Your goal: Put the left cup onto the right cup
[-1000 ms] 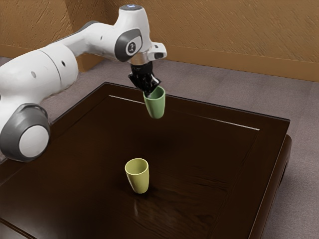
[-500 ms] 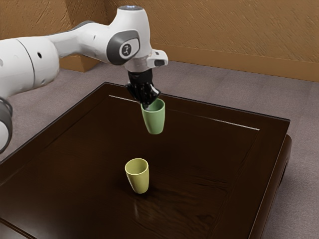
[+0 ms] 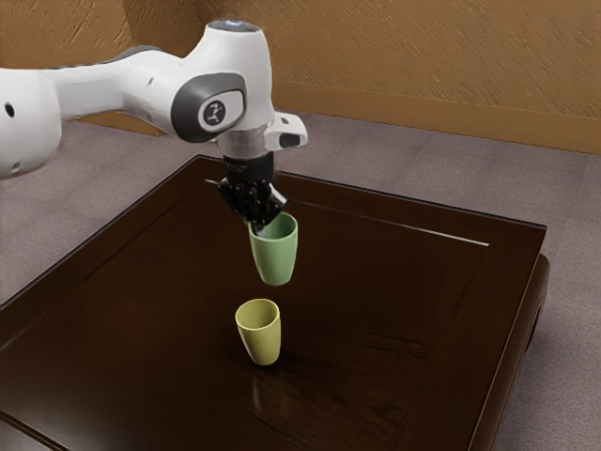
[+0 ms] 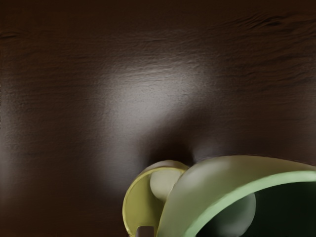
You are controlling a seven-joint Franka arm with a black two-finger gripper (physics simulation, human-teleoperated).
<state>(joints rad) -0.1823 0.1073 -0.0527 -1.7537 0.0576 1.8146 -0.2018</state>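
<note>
Your arm (image 3: 141, 85) reaches in from the exterior view's left, and its fingers (image 3: 257, 222) are clamped on the rim of the green cup (image 3: 274, 252). The cup hangs mouth up and close to upright, clear of the tabletop (image 3: 404, 310). You are in the carry step: the yellow cup (image 3: 258, 331) stands on the tabletop just below the green cup, which looks a shade off toward the exterior view's right. In the wrist view the green cup (image 4: 237, 197) overlaps only part of the yellow cup (image 4: 143, 202), so I judge the next move needs a small centring over that mouth, then a straight descent before you release. Both cups look empty.
</note>
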